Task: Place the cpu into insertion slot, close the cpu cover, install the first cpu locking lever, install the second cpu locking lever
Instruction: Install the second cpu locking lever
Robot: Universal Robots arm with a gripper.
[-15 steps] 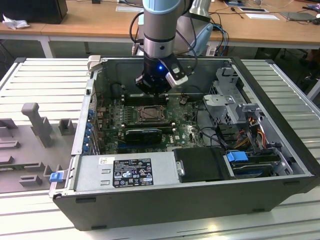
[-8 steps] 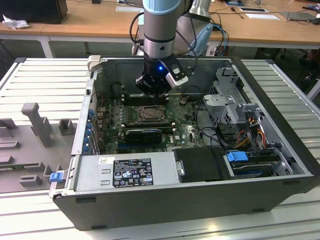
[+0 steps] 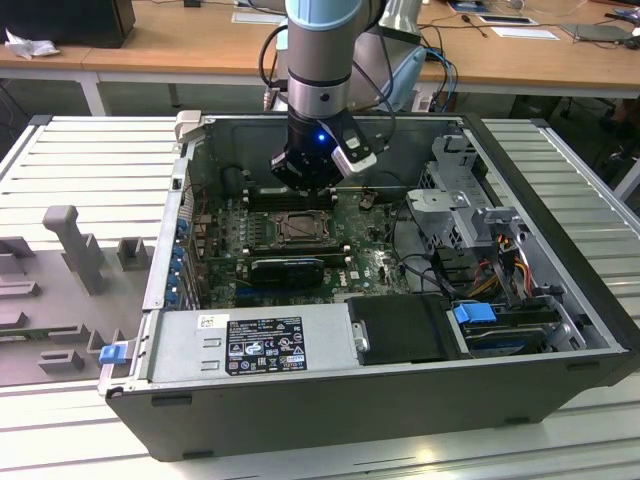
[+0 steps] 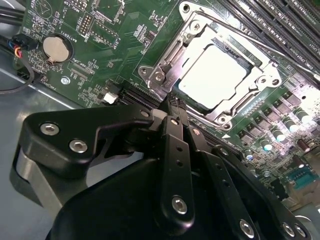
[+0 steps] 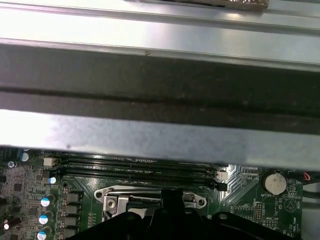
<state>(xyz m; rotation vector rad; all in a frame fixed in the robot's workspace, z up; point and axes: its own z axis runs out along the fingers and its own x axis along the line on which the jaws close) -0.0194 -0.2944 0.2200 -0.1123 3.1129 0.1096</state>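
Note:
The cpu (image 4: pixel 214 75) lies flat in the insertion slot (image 3: pixel 299 229), its pale face showing through the window of the cpu cover (image 4: pixel 240 102). That grey metal frame is down over the chip. My gripper (image 4: pixel 172 100) is shut with nothing between its fingers, and its tip touches the socket's edge at the corner nearest the coin battery. In the exterior view the gripper (image 3: pixel 303 187) hangs low over the motherboard, just behind the socket. The first wrist view shows the socket frame (image 5: pixel 150 194) partly hidden behind the gripper (image 5: pixel 169 201).
Long black memory slots (image 5: pixel 135 165) run beside the socket, toward the case wall (image 5: pixel 160 85). A coin battery (image 4: pixel 55 48) and a black expansion card (image 3: pixel 288 268) lie close by. Drive cages and cables (image 3: pixel 480 250) fill the exterior view's right.

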